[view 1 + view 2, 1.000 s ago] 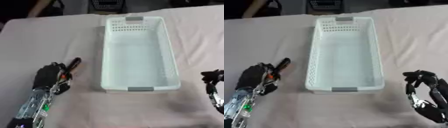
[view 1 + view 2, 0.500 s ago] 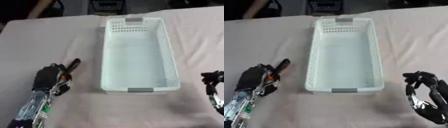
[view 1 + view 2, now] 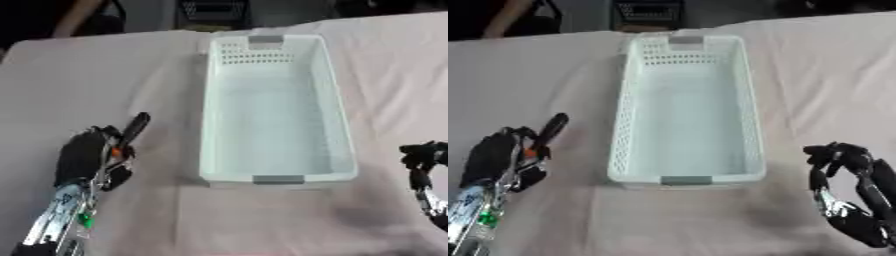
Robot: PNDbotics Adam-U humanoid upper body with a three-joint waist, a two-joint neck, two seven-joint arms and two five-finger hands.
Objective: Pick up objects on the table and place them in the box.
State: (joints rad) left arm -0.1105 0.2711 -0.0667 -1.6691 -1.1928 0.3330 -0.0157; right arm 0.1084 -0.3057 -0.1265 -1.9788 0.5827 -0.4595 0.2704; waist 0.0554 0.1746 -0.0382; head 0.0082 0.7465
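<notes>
A slim black object with an orange part (image 3: 136, 128) is held in my left hand left of the white box (image 3: 339, 125). Its far end points up and to the right. My left hand (image 3: 80, 156) sits over its near end at the lower left, fingers curled round it. The box is long, has perforated walls and grey handles, and holds nothing that I can see. My right hand (image 3: 843, 159) rests at the lower right, right of the box's near corner, fingers relaxed and bent upward with nothing in them.
A pale cloth (image 3: 105, 70) covers the whole table. Dark objects and a person's arm (image 3: 80, 15) show beyond the far edge, away from the box.
The whole picture has shifted a little, so the camera moved. My left hand and the black object have moved a little to the left; my right hand and the box keep their places.
</notes>
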